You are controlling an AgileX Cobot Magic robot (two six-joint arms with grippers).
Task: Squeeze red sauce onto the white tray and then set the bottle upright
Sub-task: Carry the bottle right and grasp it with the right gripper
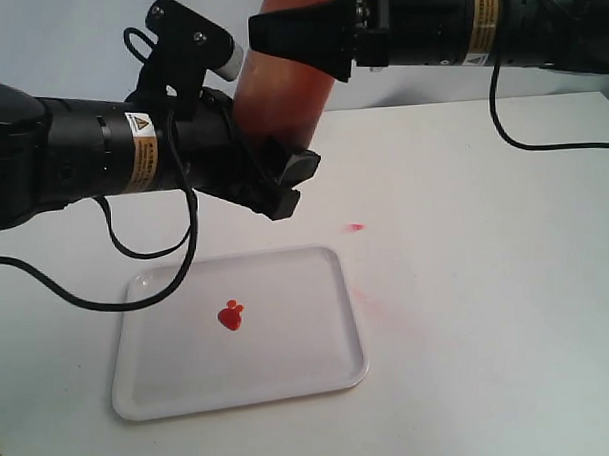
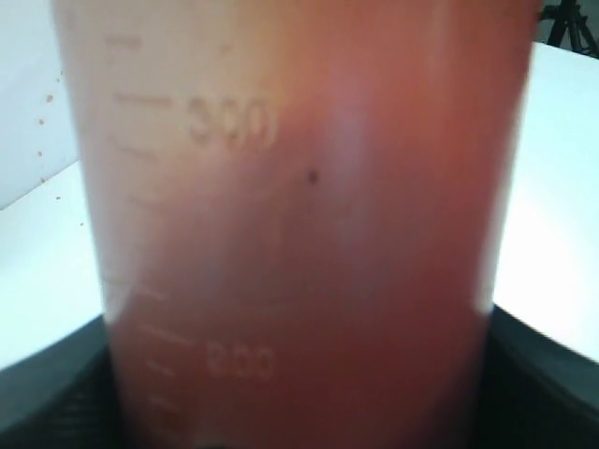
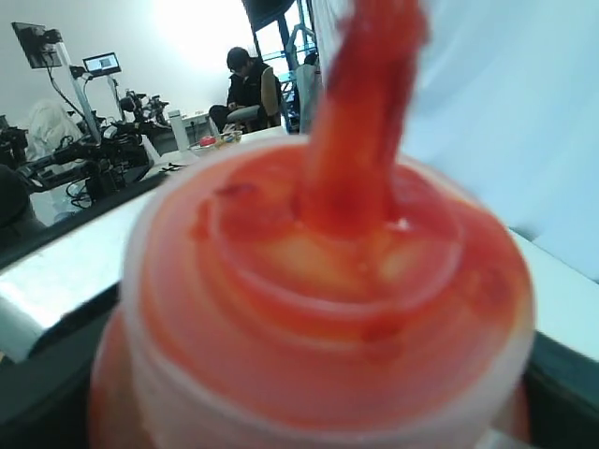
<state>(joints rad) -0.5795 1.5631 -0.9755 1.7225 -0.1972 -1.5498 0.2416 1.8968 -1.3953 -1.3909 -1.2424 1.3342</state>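
Orange-stained squeeze bottle (image 1: 280, 99) is up by the counter's far edge, slightly tilted. I've got it clamped twice: left gripper (image 1: 291, 183) around its lower body, right gripper (image 1: 298, 43) near its top. Red sauce (image 1: 230, 315) blob lies mid white tray (image 1: 335, 375).

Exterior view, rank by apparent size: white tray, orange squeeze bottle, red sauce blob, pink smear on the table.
1. Flat white plastic tray.
2. Translucent orange-stained squeeze bottle, partly hidden, its top out of frame.
3. Glossy dark-red sauce blob on the tray.
4. Pale-pink smear on the white table, slightly smaller.
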